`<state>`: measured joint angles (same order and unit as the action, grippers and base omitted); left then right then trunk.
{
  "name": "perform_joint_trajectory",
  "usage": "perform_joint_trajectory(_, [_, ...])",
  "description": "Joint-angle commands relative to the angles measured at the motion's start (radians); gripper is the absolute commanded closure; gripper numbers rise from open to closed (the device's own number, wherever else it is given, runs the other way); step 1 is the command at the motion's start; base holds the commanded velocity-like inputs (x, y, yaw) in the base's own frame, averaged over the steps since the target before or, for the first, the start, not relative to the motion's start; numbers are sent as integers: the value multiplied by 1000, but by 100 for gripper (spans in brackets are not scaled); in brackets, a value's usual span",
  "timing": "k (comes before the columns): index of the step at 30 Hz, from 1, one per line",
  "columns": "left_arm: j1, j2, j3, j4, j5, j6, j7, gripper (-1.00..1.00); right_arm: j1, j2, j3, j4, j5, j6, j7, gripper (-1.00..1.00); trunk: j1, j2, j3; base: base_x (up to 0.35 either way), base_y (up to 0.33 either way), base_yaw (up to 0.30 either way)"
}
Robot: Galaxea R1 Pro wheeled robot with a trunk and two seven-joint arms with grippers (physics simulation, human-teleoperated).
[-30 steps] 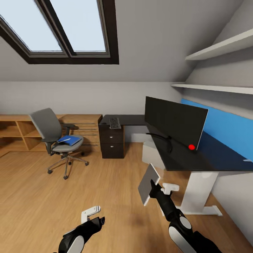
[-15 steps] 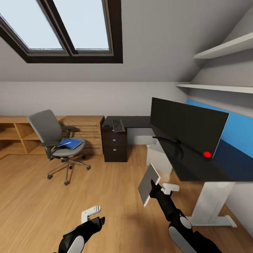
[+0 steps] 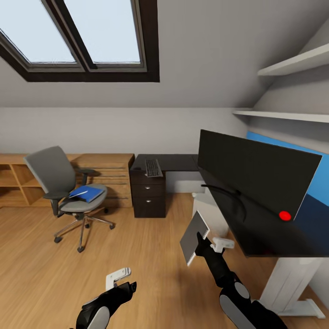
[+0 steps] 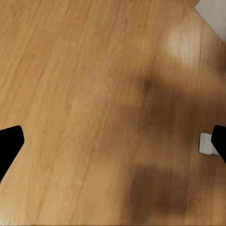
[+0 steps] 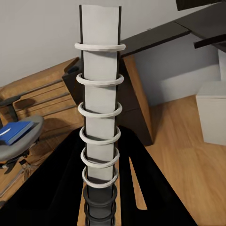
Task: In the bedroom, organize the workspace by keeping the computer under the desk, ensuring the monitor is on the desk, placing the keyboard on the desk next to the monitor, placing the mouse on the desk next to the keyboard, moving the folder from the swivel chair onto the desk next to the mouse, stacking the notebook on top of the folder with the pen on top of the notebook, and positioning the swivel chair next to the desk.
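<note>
Between your right gripper's (image 3: pixel 201 241) fingers sits the notebook (image 3: pixel 193 237), clamped at its ring-bound edge and held upright on edge; the right wrist view shows the white spiral rings (image 5: pixel 100 117) running straight up out of the closed jaws. Left gripper (image 3: pixel 119 279) hangs low over bare wood floor (image 4: pixel 94 94), fingertips spread wide, nothing in them.

Step in hand, as I read it: you're carrying the notebook through the room, stack not started. The folder (image 3: pixel 87 193) lies on the seat of the swivel chair (image 3: pixel 68 192), well off to the left of and beyond your right gripper. The desk (image 3: pixel 256 228) is just to the right of that gripper, with the monitor (image 3: pixel 256 176) standing on it. The keyboard (image 3: pixel 153 167) lies on the far desk wing, ahead of the gripper. A pale box (image 3: pixel 211 212) shows under the desk, likely the computer.

Next move, my call: the folder goes on the desk first, so park the notebook on the desktop or take the free left gripper to the chair.

No brands, labels or readable writing anywhere. Mouse and pen: can't tell where.
</note>
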<state>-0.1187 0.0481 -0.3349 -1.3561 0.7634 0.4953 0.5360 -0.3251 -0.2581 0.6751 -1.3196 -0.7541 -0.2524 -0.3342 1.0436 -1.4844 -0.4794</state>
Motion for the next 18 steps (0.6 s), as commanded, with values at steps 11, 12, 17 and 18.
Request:
perform_joint_trajectory(11, [-1, 1, -3, -1, 9, 0, 10, -100, -2, -1, 4, 0, -10, -11, -3, 100, 1, -1, 14, 316, 87, 0])
perform_joint_trajectory(12, [-1, 1, -3, -1, 9, 0, 10, -100, -2, -1, 4, 0, -10, -11, -3, 100, 1, -1, 16, 313, 168, 0])
perform_joint_trajectory(17, [-1, 1, -3, -1, 10, 0, 10, -100, -2, -1, 4, 0, -10, -11, -3, 100, 1, -1, 23, 300, 203, 0])
perform_joint_trajectory(18, [-1, 1, -3, -1, 10, 0, 10, -100, -2, -1, 4, 0, -10, -11, -3, 100, 1, -1, 24, 288, 222, 0])
